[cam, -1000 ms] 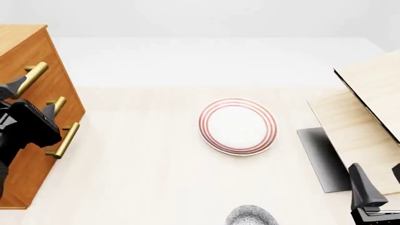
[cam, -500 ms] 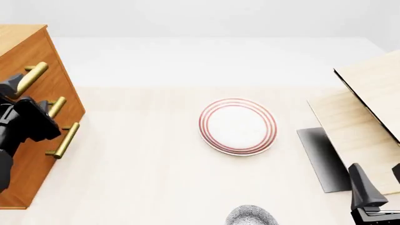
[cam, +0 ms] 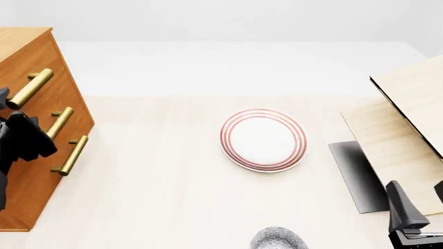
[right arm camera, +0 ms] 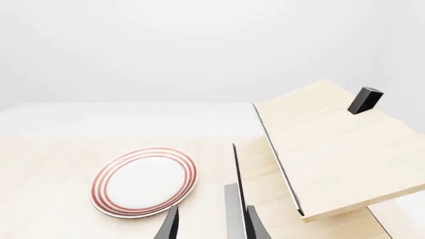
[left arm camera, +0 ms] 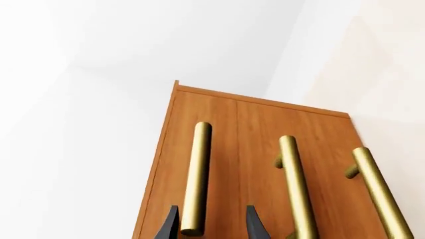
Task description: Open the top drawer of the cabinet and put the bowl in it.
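The orange-brown cabinet (cam: pixel 41 129) stands at the table's left edge, with all three drawers shut. In the left wrist view my left gripper (left arm camera: pixel 212 226) is open, one dark finger (left arm camera: pixel 170 225) on each side of the near end of the top drawer's brass handle (left arm camera: pixel 198 174). In the front view that handle (cam: pixel 31 88) is the uppermost one, with the left gripper (cam: pixel 10 111) just below it. The speckled bowl (cam: pixel 278 240) sits at the front edge, partly cut off. My right gripper (cam: pixel 422 210) hangs open and empty at the front right.
A white red-ringed plate (cam: pixel 264 139) lies mid-table, also in the right wrist view (right arm camera: pixel 144 180). A pale wooden structure (cam: pixel 405 129) with a tilted top fills the right side. A small black block (right arm camera: pixel 365 99) sits on it. The two lower brass handles (cam: pixel 68 154) stick out from the cabinet front.
The left gripper has moved left toward the cabinet front, bringing its fingers to the top handle. The right arm, bowl and plate have not moved.
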